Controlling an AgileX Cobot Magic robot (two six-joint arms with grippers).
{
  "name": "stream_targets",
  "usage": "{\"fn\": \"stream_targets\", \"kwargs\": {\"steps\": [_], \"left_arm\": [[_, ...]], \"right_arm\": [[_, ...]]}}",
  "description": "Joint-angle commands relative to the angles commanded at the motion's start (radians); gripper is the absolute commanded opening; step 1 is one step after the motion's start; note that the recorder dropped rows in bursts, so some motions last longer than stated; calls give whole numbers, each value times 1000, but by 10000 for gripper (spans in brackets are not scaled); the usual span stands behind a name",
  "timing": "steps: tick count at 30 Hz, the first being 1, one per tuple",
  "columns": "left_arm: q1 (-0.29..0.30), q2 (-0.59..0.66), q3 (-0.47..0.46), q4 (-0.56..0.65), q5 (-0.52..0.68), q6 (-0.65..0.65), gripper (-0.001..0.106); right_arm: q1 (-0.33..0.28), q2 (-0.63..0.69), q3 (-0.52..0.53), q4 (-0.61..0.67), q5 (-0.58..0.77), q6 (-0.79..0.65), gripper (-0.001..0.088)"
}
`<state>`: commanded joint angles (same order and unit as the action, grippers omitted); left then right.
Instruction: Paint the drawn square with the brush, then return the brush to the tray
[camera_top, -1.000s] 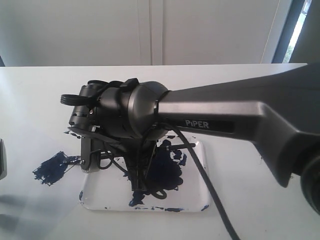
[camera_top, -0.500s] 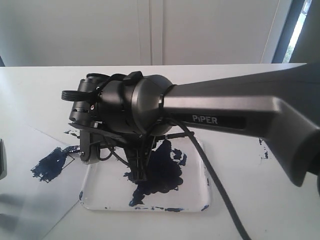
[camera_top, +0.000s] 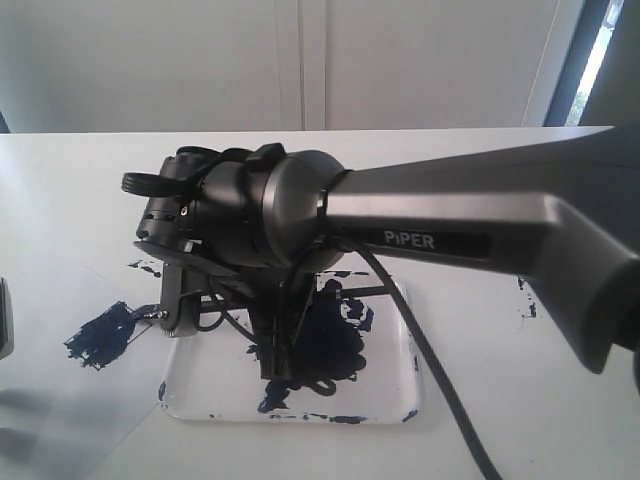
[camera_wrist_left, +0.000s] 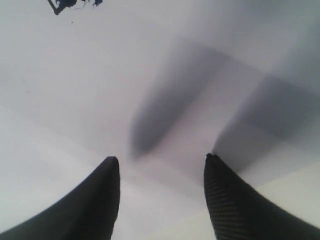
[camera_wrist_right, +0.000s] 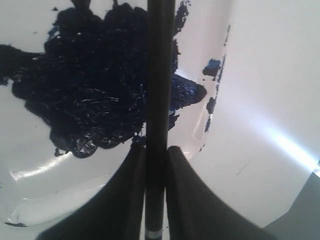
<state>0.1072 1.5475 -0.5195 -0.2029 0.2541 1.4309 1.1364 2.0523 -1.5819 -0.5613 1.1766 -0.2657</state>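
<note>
The brush (camera_wrist_right: 160, 75), a thin black stick with a pale band near its bristle end, runs straight out between my right gripper's fingers. My right gripper (camera_wrist_right: 155, 147) is shut on it and points down into the tray (camera_top: 205, 385), hanging over the tray's big navy paint blot (camera_wrist_right: 95, 90). In the exterior view the right gripper (camera_top: 275, 362) hangs below the big grey wrist. The drawn square (camera_top: 103, 335) is a solid navy patch on the paper left of the tray. My left gripper (camera_wrist_left: 161, 161) stands open over plain white surface, holding nothing.
The right arm (camera_top: 450, 230) spans the scene from the right, and its cable (camera_top: 420, 370) hangs over the tray. A white paper sheet (camera_top: 60, 410) lies at the left. Paint specks (camera_top: 525, 300) dot the table to the right. A grey object (camera_top: 4, 320) sits at the left edge.
The right arm has shifted slightly right and the wrist has bobbed up, then dipped a little over the tray. The brush stays gripped.
</note>
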Motion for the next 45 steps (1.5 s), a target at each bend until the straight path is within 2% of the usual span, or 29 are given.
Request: {"fn": "stream_targets", "kwargs": {"steps": [11, 15, 26, 34, 40, 45], "left_arm": [[0, 0, 0, -4, 0, 0, 564], [0, 0, 0, -4, 0, 0, 564], [0, 0, 0, -4, 0, -2, 564], [0, 0, 0, -6, -2, -2, 564], [0, 0, 0, -52, -78, -97, 564], [0, 0, 0, -52, -99, -102, 564]], "right_arm": [[0, 0, 0, 16, 31, -2, 0], [0, 0, 0, 50, 35, -46, 0], [0, 0, 0, 33, 45, -46, 0], [0, -49, 0, -33, -35, 14, 0], [0, -76, 0, -23, -40, 14, 0], [0, -66, 0, 23, -35, 10, 0]]}}
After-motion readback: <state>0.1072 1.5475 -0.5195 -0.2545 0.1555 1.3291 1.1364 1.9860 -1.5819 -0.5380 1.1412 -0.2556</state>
